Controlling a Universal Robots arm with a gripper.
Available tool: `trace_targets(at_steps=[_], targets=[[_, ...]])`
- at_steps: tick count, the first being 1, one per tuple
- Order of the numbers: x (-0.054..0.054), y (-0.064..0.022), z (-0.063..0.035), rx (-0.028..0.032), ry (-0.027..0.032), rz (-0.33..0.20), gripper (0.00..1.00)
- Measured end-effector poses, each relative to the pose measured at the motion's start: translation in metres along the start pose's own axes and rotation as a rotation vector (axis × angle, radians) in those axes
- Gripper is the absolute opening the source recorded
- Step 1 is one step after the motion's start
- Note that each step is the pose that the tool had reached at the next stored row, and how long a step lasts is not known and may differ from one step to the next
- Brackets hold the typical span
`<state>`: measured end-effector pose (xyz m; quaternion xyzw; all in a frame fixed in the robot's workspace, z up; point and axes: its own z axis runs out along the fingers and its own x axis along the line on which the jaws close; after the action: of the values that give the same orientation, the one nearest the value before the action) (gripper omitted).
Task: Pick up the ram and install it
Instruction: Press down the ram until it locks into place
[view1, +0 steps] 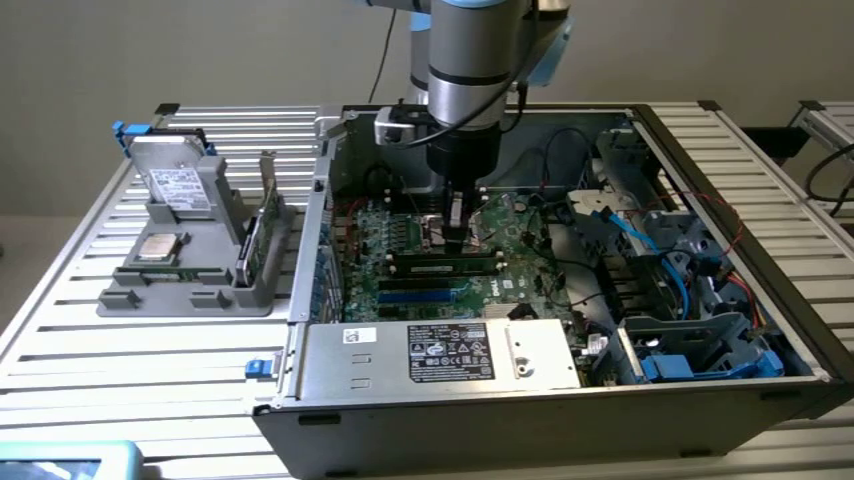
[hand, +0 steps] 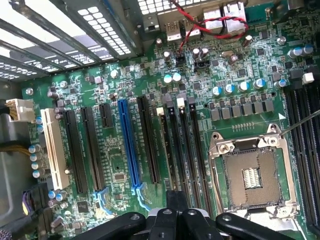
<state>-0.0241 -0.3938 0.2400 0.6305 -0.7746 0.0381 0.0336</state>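
green ram (view1: 445, 267) seated in black motherboard slot, gripper (view1: 458, 240) just above it, gripper shut, unclear if holding anything, labels unreadable

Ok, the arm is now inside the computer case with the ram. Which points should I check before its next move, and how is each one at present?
1. Hand is above the motherboard's memory slots: ok.
2. Ram stands on edge, directly below the hand and in line with the slots: ok.
3. Ram pressed fully down into its slot: cannot tell.
4. Hand in contact with the ram: cannot tell.
5. Red and black cable lies away from the slots: ok.
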Motion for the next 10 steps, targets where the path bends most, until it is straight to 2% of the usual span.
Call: trace_targets(at_steps=[10], targets=[[0.0,0.0,0.0,-0.0118,0.0015,0.123,0.11]])
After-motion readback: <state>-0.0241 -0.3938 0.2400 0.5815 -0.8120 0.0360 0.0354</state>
